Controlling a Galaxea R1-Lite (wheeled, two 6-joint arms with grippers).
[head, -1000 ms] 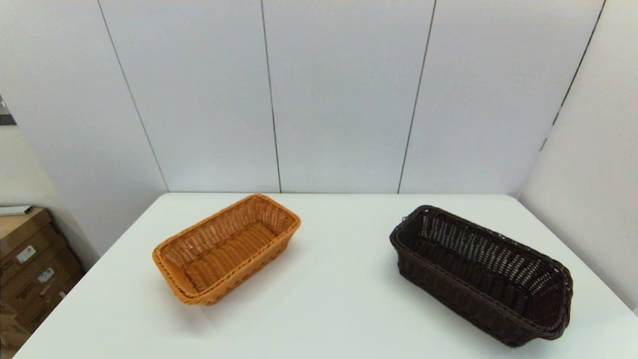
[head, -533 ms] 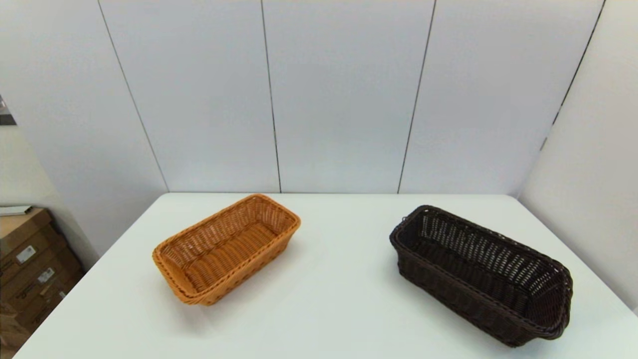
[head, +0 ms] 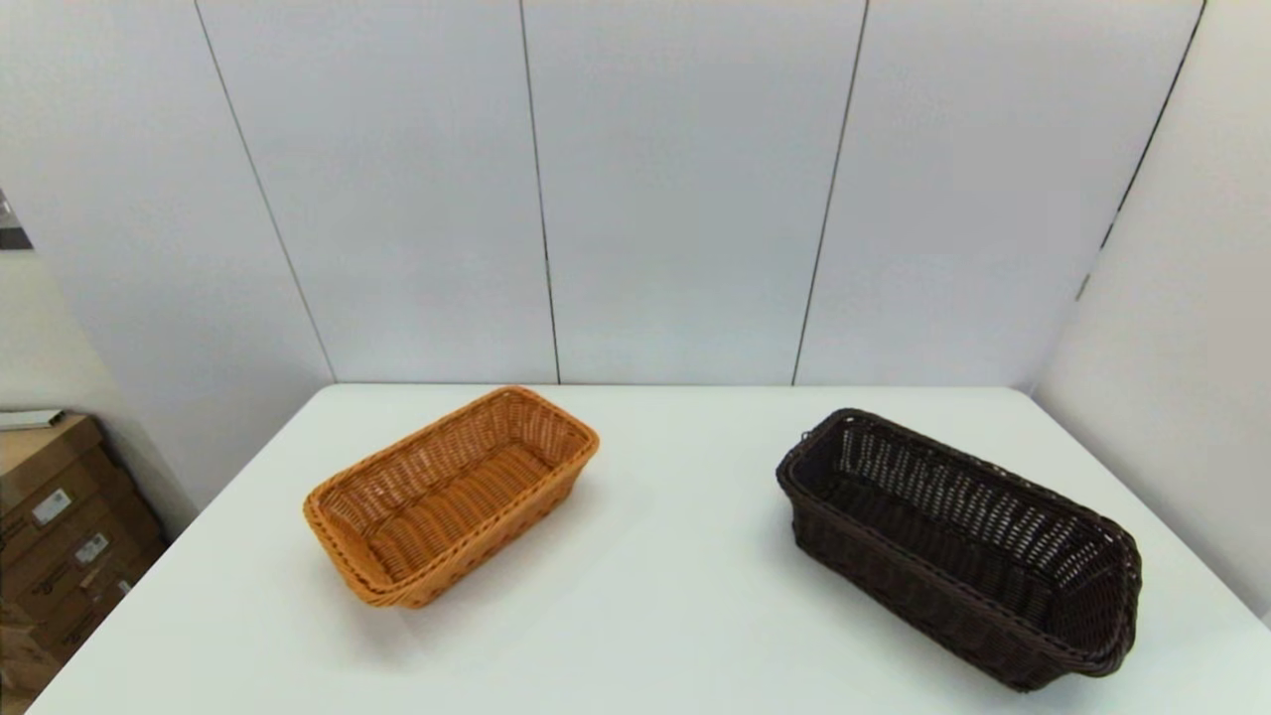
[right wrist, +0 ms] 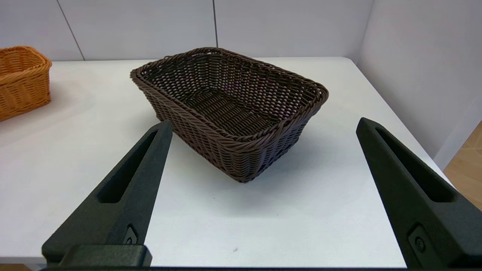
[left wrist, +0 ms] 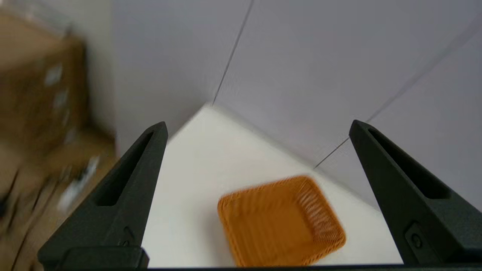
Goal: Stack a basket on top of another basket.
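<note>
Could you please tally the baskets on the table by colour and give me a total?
Dark brown basket: 1
Orange basket: 1
Total: 2 baskets, standing apart on the white table.

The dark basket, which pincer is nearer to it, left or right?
Right. The right pincer is open and faces the dark basket from its near end, not touching. The left pincer, also open, looks down on the orange basket instead.
</note>
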